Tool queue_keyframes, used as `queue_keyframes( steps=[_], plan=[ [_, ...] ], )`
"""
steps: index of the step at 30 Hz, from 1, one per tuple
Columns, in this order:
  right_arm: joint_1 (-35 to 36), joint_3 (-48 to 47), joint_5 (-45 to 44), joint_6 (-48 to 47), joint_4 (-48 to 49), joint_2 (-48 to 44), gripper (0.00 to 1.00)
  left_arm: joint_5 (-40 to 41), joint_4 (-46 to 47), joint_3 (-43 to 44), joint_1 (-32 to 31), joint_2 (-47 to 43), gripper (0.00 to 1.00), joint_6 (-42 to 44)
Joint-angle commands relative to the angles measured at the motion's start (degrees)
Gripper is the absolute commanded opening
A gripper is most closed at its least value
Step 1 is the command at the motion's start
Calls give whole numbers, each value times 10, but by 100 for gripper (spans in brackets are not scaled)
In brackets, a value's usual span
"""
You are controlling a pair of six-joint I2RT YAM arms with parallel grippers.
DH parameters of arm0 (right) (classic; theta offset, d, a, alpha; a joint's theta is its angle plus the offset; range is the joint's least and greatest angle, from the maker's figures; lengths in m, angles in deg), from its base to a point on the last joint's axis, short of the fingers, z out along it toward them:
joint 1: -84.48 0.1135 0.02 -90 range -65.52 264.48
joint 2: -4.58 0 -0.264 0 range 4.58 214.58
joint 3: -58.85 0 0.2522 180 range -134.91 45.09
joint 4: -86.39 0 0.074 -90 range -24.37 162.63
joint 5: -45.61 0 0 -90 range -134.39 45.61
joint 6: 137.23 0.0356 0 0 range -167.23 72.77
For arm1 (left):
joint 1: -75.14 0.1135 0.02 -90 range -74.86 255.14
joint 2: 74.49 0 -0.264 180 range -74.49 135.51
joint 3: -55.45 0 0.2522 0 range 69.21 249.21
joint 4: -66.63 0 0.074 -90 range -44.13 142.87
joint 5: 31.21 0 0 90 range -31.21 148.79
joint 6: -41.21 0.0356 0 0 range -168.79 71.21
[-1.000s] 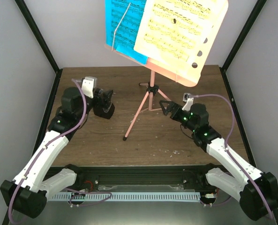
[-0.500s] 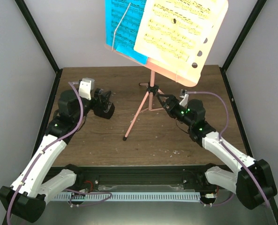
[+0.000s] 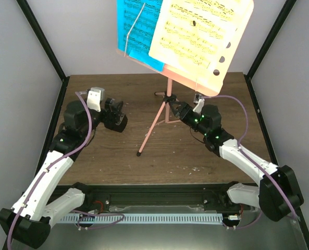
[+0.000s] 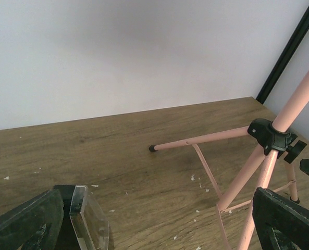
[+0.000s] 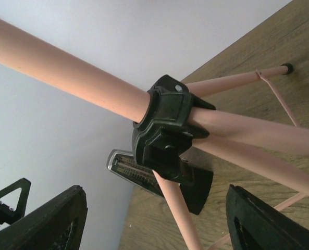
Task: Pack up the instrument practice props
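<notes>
The pink music stand (image 3: 153,126) stands at mid-table on its tripod, with a cyan page (image 3: 138,31) and a pale-yellow page (image 3: 201,31) on its desk. My right gripper (image 3: 176,110) is open at the black leg hub (image 5: 164,125). One pink leg (image 5: 177,219) runs between its fingers, untouched. The black pyramid metronome (image 3: 116,124) sits left of the stand. My left gripper (image 3: 114,108) is open just above and behind it. In the left wrist view the metronome's clear face (image 4: 84,219) points away from the left finger (image 4: 24,224).
The wooden table (image 3: 196,151) carries small white flecks (image 4: 196,179). Black frame posts (image 3: 42,41) and grey walls close in both sides and the back. The stand's desk overhangs the far middle of the table.
My right arm has reached forward and left to the stand's hub, and its jaws have narrowed somewhat. The left arm has barely shifted.
</notes>
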Motion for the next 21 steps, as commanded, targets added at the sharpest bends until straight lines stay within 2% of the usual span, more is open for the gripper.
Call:
queue_keyframes(
  steps=[1, 7, 21],
  plan=[
    [5, -25, -35, -52, -8, 13, 71, -1, 4, -6, 2, -5, 100, 5],
    [36, -56, -101, -172, -65, 24, 58, 0, 4, -6, 3, -5, 100, 5],
    [55, -63, -160, -370, -64, 26, 38, -5, 4, -6, 2, 1, 100, 3]
  ],
)
